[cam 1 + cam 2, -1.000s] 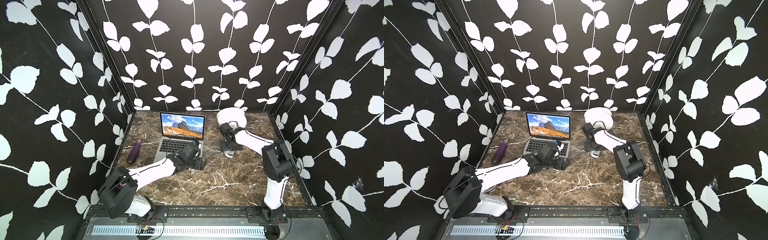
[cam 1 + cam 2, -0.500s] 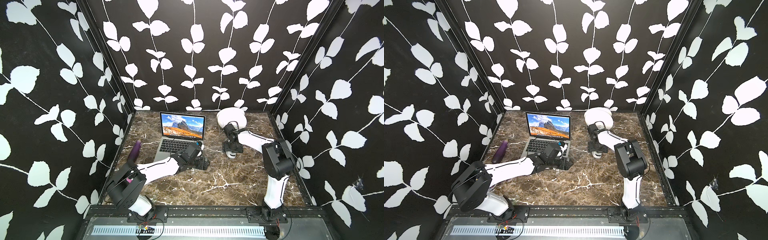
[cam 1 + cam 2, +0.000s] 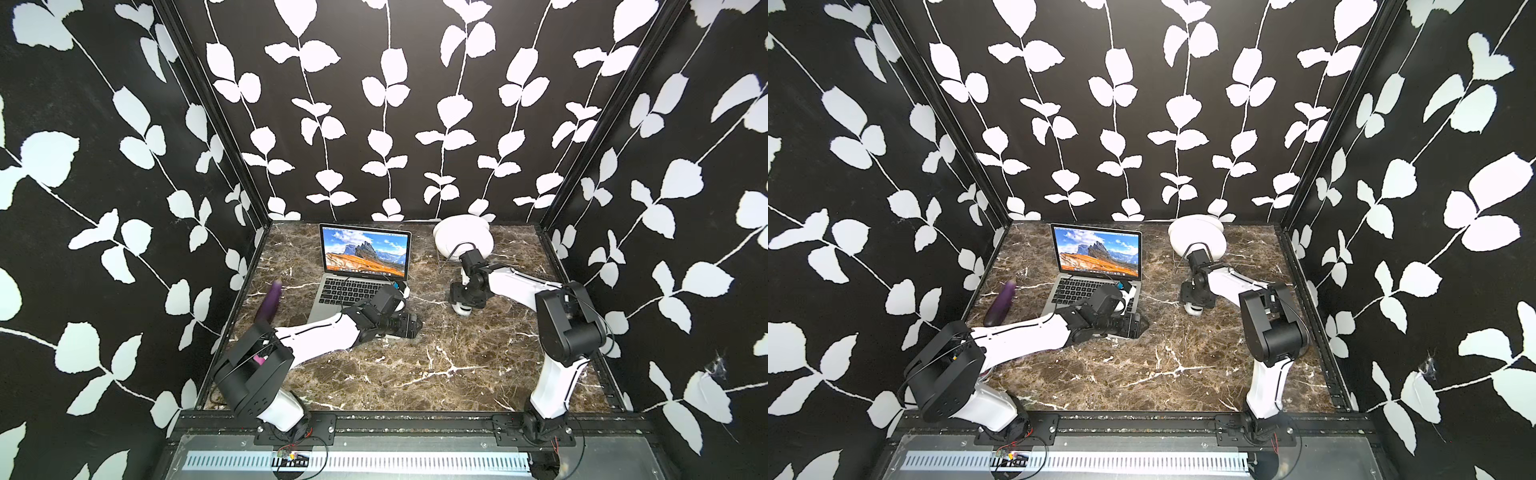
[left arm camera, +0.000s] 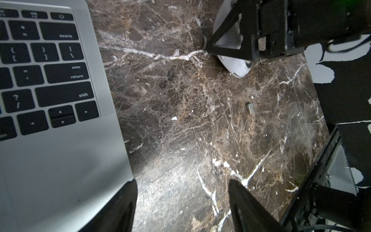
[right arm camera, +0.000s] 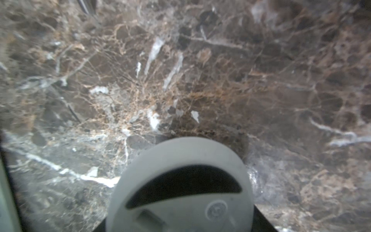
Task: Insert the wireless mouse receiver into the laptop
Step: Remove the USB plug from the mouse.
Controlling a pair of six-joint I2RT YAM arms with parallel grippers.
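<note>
Right wrist: wireless mouse between right fingers (blurred, grip unclear); left fingers spread.

Probable receiver on table near mouse

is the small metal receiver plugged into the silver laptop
No, the small metal receiver lies loose on the brown marble tabletop, away from the laptop.

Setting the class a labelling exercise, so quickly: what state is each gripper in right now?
Left gripper: open, nothing between its jaws, by a corner of the laptop.
Right gripper: closed on the wireless mouse.
</note>
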